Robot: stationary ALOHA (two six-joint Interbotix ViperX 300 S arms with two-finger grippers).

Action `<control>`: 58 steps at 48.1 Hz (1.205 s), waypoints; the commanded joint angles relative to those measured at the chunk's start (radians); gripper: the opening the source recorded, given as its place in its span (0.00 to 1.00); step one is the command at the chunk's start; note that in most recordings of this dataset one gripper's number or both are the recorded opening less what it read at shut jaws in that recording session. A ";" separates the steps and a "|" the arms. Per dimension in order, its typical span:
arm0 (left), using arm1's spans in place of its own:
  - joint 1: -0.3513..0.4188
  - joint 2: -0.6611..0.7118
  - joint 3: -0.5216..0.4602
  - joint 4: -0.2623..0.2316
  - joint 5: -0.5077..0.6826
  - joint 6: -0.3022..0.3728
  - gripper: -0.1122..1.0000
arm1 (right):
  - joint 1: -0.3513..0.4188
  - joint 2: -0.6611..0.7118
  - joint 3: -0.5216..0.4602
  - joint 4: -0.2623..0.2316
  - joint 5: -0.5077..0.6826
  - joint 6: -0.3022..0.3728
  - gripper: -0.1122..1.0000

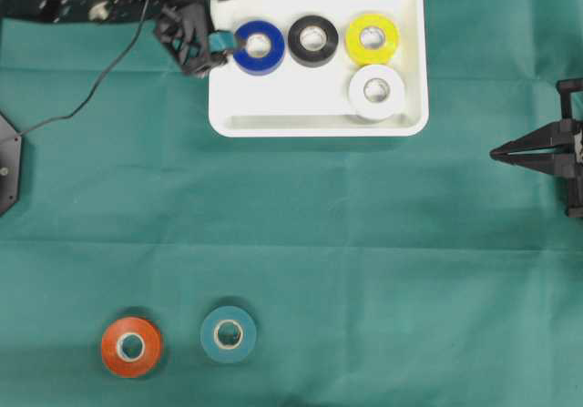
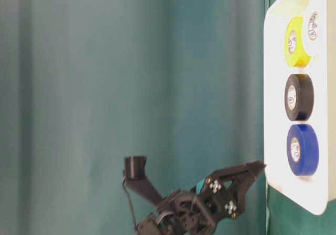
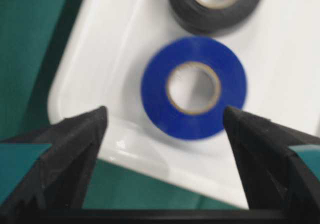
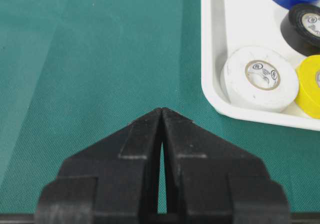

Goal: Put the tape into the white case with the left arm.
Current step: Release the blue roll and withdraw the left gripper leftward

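Observation:
The white case (image 1: 319,127) lies at the top middle of the green cloth. A blue tape (image 1: 259,46) rests flat in its left end, beside a black tape (image 1: 313,39), a yellow tape (image 1: 372,39) and a white tape (image 1: 376,91). My left gripper (image 1: 226,48) hovers over the case's left rim, open. In the left wrist view its fingertips (image 3: 95,121) stand wide on either side of the blue tape (image 3: 194,87) without touching it. My right gripper (image 1: 496,153) hangs shut and empty at the right edge.
An orange tape (image 1: 131,346) and a teal tape (image 1: 228,334) lie on the cloth near the front left. A thin black cable (image 1: 100,84) trails from the left arm across the upper left. Bare case floor shows under the blue and black tapes.

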State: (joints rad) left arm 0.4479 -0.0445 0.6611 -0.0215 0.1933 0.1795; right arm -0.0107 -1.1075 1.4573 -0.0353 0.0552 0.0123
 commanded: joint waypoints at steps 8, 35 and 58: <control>-0.071 -0.150 0.066 -0.002 0.006 -0.002 0.95 | 0.000 0.006 -0.012 -0.002 -0.011 0.002 0.02; -0.242 -0.334 0.213 -0.003 0.098 -0.002 0.94 | 0.000 0.006 -0.011 -0.002 -0.011 0.002 0.02; -0.394 -0.526 0.347 -0.003 0.098 -0.002 0.94 | 0.000 0.006 -0.011 -0.002 -0.011 0.002 0.02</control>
State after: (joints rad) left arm 0.0736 -0.5461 1.0048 -0.0230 0.2945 0.1795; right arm -0.0107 -1.1075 1.4573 -0.0368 0.0552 0.0123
